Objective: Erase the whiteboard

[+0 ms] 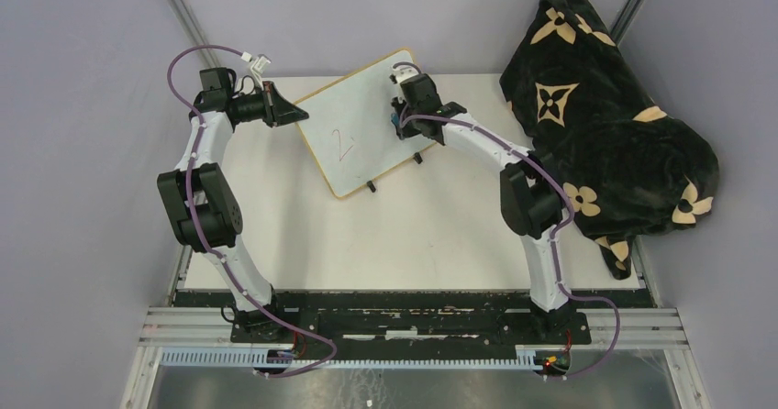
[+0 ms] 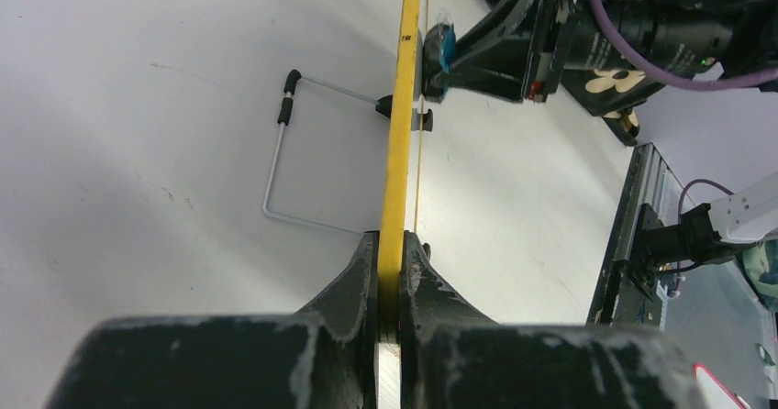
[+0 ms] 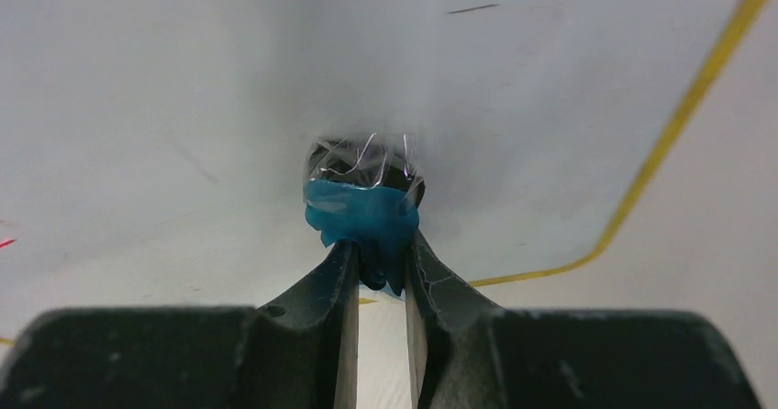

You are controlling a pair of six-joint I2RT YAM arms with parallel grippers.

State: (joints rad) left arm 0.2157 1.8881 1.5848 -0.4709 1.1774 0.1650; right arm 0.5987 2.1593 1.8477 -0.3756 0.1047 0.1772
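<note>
White tabletop (image 1: 413, 235) carries the propped whiteboard (image 1: 353, 138), its edge clenched in the left pincer (image 2: 391, 253), while the right pincer (image 3: 374, 258), grasping a blue eraser (image 3: 362, 212) against its face, could twist it free by pressing hard.

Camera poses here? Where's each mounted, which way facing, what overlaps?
Top external: above, behind the bases, looking down on the table; left arm and right arm show.
Left wrist: sights along the whiteboard edge; left gripper clamps it.
Right wrist: faces the whiteboard face; right gripper pinches a blue eraser.
Shared: whiteboard in all three; blue eraser in both wrist views.
</note>
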